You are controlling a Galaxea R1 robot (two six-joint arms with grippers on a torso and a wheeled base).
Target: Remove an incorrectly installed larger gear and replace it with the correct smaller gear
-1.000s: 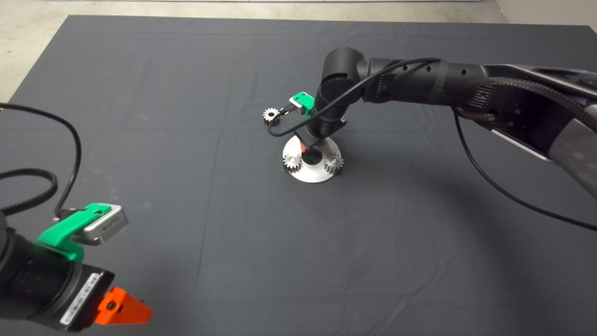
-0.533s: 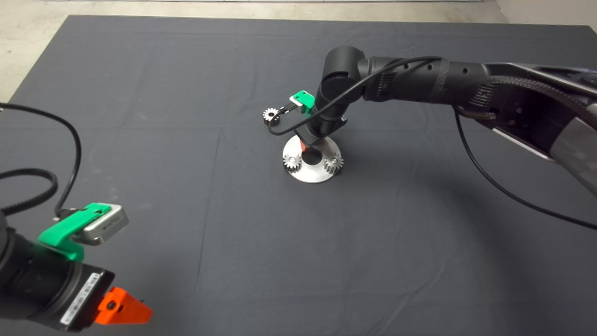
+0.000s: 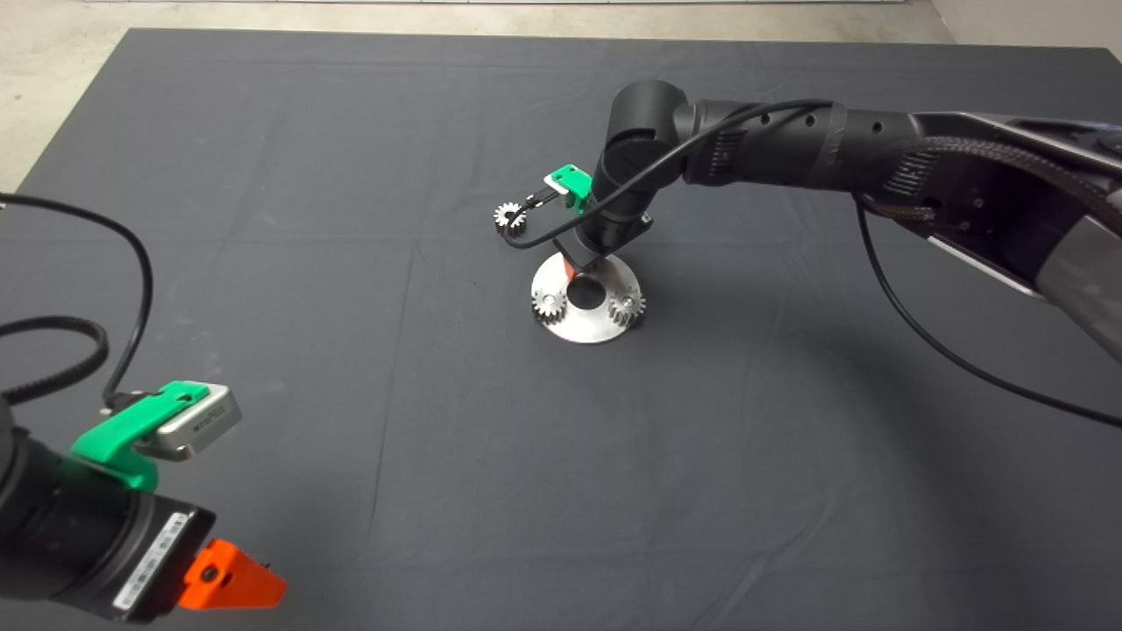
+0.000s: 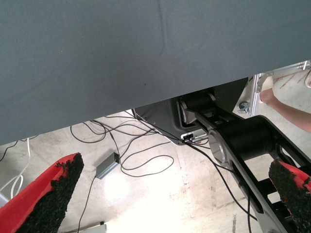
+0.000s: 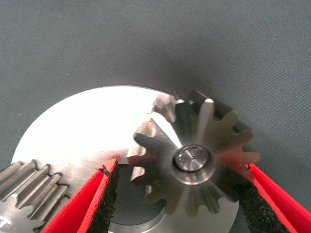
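Note:
In the right wrist view the larger gear (image 5: 192, 160), tall with slanted teeth, sits on a shiny pin on the round silver plate (image 5: 82, 126). My right gripper (image 5: 179, 169) is open with one finger on each side of this gear. One pad (image 5: 109, 194) stands a little off the teeth and the other is at a tooth tip. In the head view the right gripper (image 3: 574, 273) is over the plate (image 3: 585, 329) and hides the larger gear. The smaller gear (image 3: 507, 216) lies on the mat beyond the plate, partly behind a cable. My left gripper (image 3: 232, 578) is parked open at the lower left.
Two small gears with pins (image 3: 548, 304) (image 3: 626, 307) sit on the plate's near side. The right arm's black cable (image 3: 535, 238) loops close to the smaller gear. The left wrist view shows the floor with cables, the robot's base (image 4: 243, 141) and a person's arm (image 4: 286, 104).
The right wrist has shifted slightly toward the mat's far side over the plate. The left arm and the gears on the mat have not moved.

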